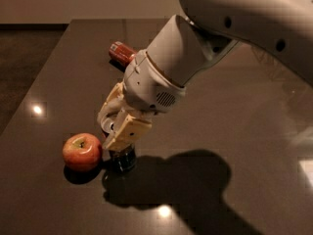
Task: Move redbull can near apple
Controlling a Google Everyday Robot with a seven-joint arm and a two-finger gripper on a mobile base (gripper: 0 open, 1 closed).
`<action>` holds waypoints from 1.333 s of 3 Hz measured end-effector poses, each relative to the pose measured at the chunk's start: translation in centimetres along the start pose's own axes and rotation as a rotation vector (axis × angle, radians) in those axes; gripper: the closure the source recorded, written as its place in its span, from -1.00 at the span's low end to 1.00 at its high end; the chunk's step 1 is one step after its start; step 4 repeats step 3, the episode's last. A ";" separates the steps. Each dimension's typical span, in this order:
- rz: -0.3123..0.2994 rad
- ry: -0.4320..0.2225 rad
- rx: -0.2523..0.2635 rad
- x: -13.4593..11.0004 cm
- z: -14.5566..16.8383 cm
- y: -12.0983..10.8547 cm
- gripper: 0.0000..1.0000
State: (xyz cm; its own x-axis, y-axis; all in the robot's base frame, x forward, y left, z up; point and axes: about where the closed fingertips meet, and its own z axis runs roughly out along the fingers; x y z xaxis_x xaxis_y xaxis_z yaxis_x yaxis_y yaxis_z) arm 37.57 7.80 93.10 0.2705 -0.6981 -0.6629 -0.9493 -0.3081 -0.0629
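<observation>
One step remaining: we are setting the can just beside the apple, gripper opening to release it.

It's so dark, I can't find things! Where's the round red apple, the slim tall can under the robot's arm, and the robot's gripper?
round red apple (81,152): camera view, front skin.
slim tall redbull can (123,160): camera view, lower body.
gripper (116,138): camera view, its tip, at the can's top beside the apple.
</observation>
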 end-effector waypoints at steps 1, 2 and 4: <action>-0.004 0.002 0.002 -0.2 0.0 0.1 -0.72; -0.009 0.004 0.004 -0.4 -0.1 0.2 -1.00; -0.009 0.004 0.004 -0.4 -0.1 0.2 -1.00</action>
